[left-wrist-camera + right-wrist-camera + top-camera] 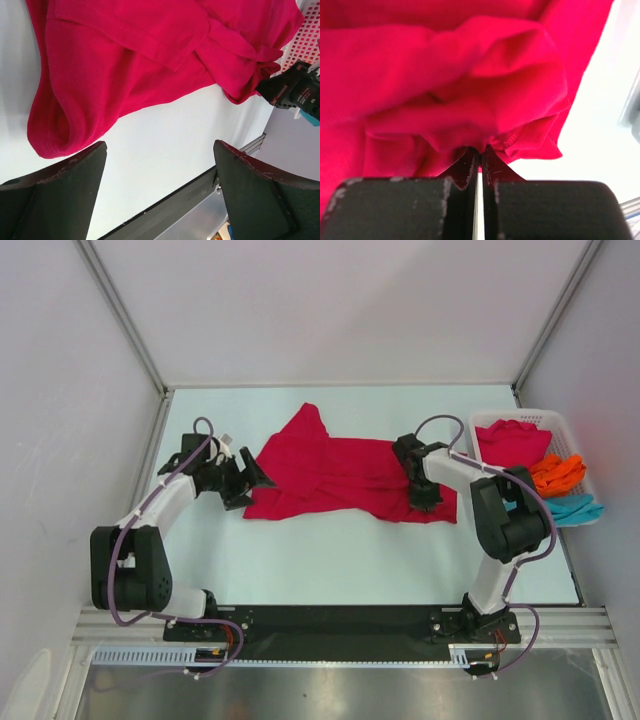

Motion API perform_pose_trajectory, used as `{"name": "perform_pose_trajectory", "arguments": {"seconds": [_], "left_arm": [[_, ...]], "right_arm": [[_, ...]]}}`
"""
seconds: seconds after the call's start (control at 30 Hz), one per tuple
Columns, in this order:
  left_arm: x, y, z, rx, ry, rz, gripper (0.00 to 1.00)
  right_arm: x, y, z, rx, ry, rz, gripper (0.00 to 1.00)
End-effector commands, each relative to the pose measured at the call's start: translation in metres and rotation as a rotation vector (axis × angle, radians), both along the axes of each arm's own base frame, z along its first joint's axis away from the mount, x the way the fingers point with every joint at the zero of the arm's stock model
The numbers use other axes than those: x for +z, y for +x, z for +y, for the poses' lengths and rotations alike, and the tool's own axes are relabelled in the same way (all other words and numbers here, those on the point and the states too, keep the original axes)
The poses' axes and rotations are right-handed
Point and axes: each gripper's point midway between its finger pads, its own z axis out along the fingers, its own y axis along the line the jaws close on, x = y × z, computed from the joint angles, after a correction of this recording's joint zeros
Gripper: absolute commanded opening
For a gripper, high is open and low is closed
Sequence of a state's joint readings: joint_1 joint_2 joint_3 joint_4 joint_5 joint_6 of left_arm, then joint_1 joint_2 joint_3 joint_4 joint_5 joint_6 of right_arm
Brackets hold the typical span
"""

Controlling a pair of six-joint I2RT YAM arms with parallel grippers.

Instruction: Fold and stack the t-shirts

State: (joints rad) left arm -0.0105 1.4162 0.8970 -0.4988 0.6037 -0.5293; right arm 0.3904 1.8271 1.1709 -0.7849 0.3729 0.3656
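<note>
Across the table (330, 560), the crimson t-shirt (340, 478) stretches left to right.

A crimson t-shirt (340, 478) lies spread but rumpled across the middle of the tabletop (330, 560), one part peaking toward the far edge. A red t-shirt (512, 443), an orange t-shirt (558, 475) and a teal t-shirt (573, 508) sit bunched in the basket (500, 414) at the right edge.

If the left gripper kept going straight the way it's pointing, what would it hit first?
Most likely the near edge of the crimson t-shirt, just ahead of the open left gripper. If it tilts downward, the bare table might come first; depth is unclear.
</note>
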Motion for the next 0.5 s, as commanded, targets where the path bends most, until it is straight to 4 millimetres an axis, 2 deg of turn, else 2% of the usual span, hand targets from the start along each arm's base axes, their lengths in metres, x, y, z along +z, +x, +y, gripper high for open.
{"name": "perform_pose_trajectory", "arguments": {"seconds": [0.0, 0.1, 0.13, 0.2, 0.27, 0.47], "left_arm": [[0.001, 0.005, 0.001, -0.022, 0.000, -0.043, 0.88], [-0.001, -0.001, -0.001, -0.024, -0.017, -0.041, 0.70], [-0.003, -0.001, 0.000, -0.015, -0.012, -0.036, 0.44], [-0.006, -0.008, 0.000, -0.009, -0.009, -0.026, 0.13], [-0.007, -0.012, 0.000, -0.007, -0.014, -0.024, 0.00], [-0.017, -0.023, -0.001, -0.012, -0.016, 0.004, 0.00]], "right_arm": [[0.025, -0.015, 0.002, -0.001, -0.001, -0.047, 0.00], [0.040, -0.029, 0.001, -0.009, -0.019, -0.056, 0.00], [0.044, -0.034, 0.003, -0.001, -0.028, -0.059, 0.00], [0.056, -0.046, -0.001, -0.018, -0.035, -0.065, 0.00], [0.063, -0.060, -0.004, -0.018, -0.053, -0.055, 0.00], [0.086, -0.079, -0.003, -0.051, -0.019, -0.079, 0.00]]}}
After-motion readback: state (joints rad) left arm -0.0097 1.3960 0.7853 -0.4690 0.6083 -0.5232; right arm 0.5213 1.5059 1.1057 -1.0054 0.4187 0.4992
